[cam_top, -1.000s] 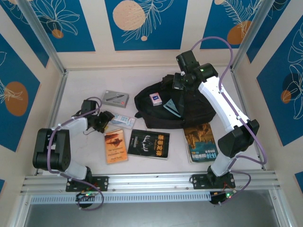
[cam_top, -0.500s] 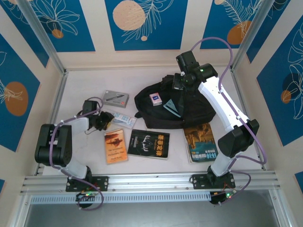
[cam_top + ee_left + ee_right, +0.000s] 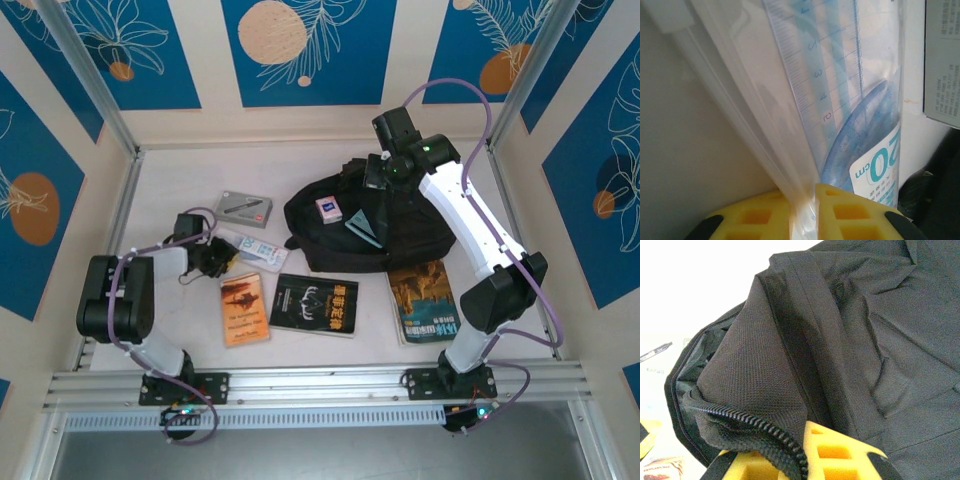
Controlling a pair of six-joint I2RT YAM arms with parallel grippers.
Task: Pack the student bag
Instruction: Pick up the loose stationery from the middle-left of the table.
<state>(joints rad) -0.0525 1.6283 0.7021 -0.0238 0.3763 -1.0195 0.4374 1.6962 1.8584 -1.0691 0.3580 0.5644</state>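
Observation:
The student bag (image 3: 400, 235), a black fabric backpack, lies at the table's middle right. My right gripper (image 3: 378, 180) is at its far top edge, shut on the zipper edge (image 3: 757, 426) of the bag's flap (image 3: 765, 365), which it holds up. A clear plastic pouch (image 3: 255, 251) with a blue ruler and protractor lies left of the bag. My left gripper (image 3: 217, 259) is closing on its near end, and the film is between the yellow pads (image 3: 855, 212). The pouch (image 3: 840, 100) slopes away over the table.
On the bag lie a small pink-and-white box (image 3: 328, 208) and a teal triangle (image 3: 363, 229). A grey box (image 3: 244, 208) sits behind the pouch. An orange book (image 3: 244, 308), a black book (image 3: 315, 303) and a third book (image 3: 422, 301) lie along the front.
The left gripper has moved a little sideways, shifting the pouch slightly. The right arm and the bag have not moved.

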